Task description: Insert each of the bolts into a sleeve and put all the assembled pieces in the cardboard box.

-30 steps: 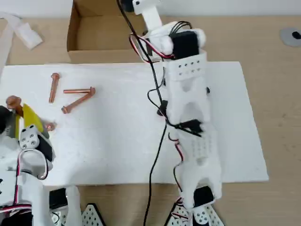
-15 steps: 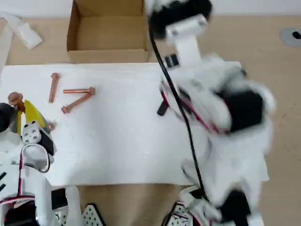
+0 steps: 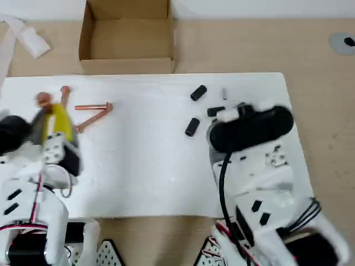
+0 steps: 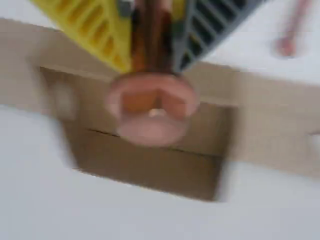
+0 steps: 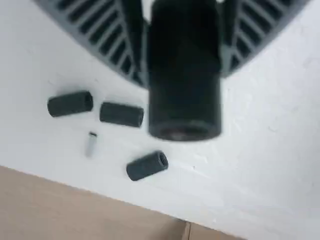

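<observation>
White foam sheet (image 3: 144,166) covers the middle of the table (image 3: 321,83) in the high view. The cardboard box (image 3: 126,65) sits open at upper left of centre, just beyond the sheet's far edge, with no assembled piece visible in it. Left arm is at lower left, right arm at lower right.

Left gripper (image 4: 152,52): jaws clenched on a copper bolt (image 4: 152,107), held by the shank with the head projecting past the fingertips. In the high view this bolt is at the left edge, above the sheet and near the loose bolts (image 3: 93,106).

Right gripper (image 5: 184,75): jaws clamped around a black sleeve (image 5: 185,112), open end free. Four loose sleeves (image 3: 198,92) lie right of centre on the sheet, with a small grey pin (image 5: 91,144) among them.

Judgement: the step in hand is mating the first pair. Each arm has its part, and the two parts are well apart. The next move calls for bringing them together over mid-sheet with shank and bore on one axis. Whether enough shank is exposed to enter the sleeve, I cannot tell. Boxing comes after.
</observation>
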You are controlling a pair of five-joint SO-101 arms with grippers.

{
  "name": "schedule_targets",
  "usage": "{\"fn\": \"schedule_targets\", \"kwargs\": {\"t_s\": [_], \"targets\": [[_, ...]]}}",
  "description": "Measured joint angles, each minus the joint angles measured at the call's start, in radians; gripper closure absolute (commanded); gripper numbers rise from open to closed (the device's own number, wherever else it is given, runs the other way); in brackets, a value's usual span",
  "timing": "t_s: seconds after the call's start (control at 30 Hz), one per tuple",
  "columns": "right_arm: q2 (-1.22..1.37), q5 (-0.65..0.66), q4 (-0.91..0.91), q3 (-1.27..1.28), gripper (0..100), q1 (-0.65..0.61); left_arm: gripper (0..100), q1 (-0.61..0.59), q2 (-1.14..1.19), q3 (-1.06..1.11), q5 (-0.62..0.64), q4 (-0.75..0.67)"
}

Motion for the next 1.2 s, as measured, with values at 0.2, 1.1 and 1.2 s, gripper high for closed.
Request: {"fn": "schedule_targets", "kwargs": {"t_s": [0.2, 1.1, 1.2], "targets": [[-0.364, 0.0, -0.287, 0.425, 98.8, 0.0, 100, 0.161, 0.0, 0.023, 0.0, -0.061], [-0.493, -0.006, -1.275, 1.135, 98.8, -0.451, 99, 0.336, 0.0, 0.023, -0.12, -0.282], [-0.493, -0.006, -1.275, 1.138, 98.8, -0.489, 99, 0.371, 0.0, 0.023, -0.083, -0.282]]}}
